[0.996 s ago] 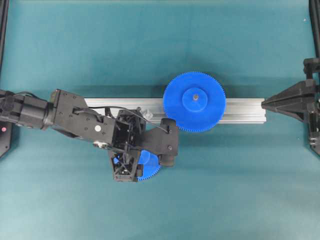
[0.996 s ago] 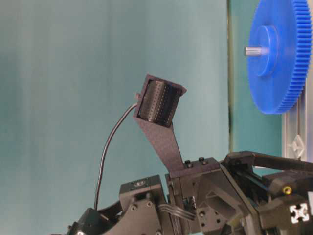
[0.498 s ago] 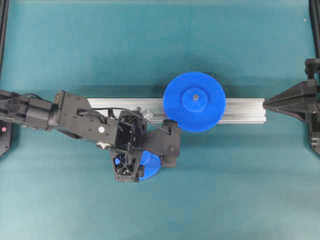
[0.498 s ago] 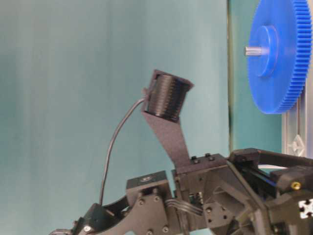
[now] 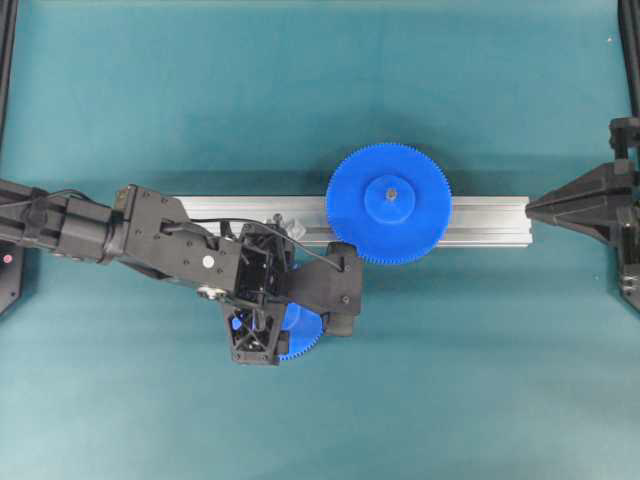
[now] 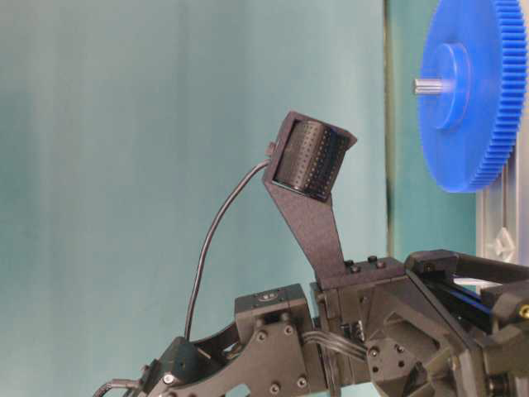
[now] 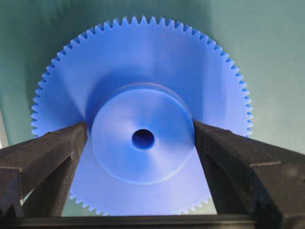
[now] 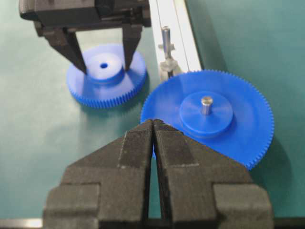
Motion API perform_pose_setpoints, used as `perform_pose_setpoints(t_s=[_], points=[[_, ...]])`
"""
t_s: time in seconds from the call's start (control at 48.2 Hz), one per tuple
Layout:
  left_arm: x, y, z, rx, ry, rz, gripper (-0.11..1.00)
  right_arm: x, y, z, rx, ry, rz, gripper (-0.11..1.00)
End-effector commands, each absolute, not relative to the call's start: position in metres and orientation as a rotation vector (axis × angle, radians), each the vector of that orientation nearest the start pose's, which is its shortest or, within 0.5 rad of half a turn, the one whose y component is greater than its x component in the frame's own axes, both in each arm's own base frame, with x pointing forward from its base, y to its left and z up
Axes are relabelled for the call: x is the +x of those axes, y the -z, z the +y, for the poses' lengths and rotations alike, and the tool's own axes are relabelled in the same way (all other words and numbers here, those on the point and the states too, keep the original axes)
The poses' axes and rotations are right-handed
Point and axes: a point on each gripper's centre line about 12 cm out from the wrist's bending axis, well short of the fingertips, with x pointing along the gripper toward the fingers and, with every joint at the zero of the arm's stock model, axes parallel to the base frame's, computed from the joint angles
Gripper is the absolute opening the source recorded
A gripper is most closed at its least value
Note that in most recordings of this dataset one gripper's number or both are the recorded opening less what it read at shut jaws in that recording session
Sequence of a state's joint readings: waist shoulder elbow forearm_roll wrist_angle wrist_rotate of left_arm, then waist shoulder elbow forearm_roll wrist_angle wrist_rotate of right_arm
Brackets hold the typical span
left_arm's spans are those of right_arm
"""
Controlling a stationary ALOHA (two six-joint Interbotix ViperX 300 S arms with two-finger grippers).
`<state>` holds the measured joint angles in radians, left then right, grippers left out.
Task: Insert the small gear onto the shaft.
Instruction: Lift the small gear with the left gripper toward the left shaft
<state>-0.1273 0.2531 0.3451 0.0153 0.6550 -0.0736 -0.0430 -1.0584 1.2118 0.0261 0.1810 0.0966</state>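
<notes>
Straddling the raised hub of the small bright blue plastic toothed gear [image 7: 143, 138], the left gripper [image 7: 141, 143] holds its fingers [image 7: 43, 152] wide; closing evenly on the hub should keep the gear level.

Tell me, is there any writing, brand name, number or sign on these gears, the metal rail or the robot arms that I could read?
None can be read in any view.
The small gear and the wider gear: plain blue plastic, no markings.
The aluminium rail: bare metal, no label.
The left gripper and right gripper: plain black, no lettering.
The left arm's round emblem: too small to read.
</notes>
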Motion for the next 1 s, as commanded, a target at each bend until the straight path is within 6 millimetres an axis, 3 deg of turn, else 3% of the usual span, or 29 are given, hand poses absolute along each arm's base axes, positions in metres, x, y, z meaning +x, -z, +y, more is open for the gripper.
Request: perform_pose_setpoints(t_s=[0.0,0.249,0.394,0.768,0.976], points=[[0.418,-0.128,-0.054,0.036,0.069,1.227,0.93,0.178,-0.247,-0.007,0.140,0.060,0.314,0.08],[0.419,-0.131,-0.054,0.033,0.068,1.221,0.90,0.178,-0.247,-0.007,0.140,0.060,0.314,0.08],[0.418,-0.132,-0.054,0.037,0.070,1.224,0.69,0.178,-0.246,-0.007,0.140,0.061,0.316,0.08],[0.417,-0.133,-0.053,0.043,0.070,1.237,0.69,0.176,-0.249,-0.007,0.144,0.060,0.299,0.08],[0.420,-0.148,-0.054,0.041,0.074,1.196,0.69,0.176,-0.249,-0.007,0.144,0.060,0.297,0.08]])
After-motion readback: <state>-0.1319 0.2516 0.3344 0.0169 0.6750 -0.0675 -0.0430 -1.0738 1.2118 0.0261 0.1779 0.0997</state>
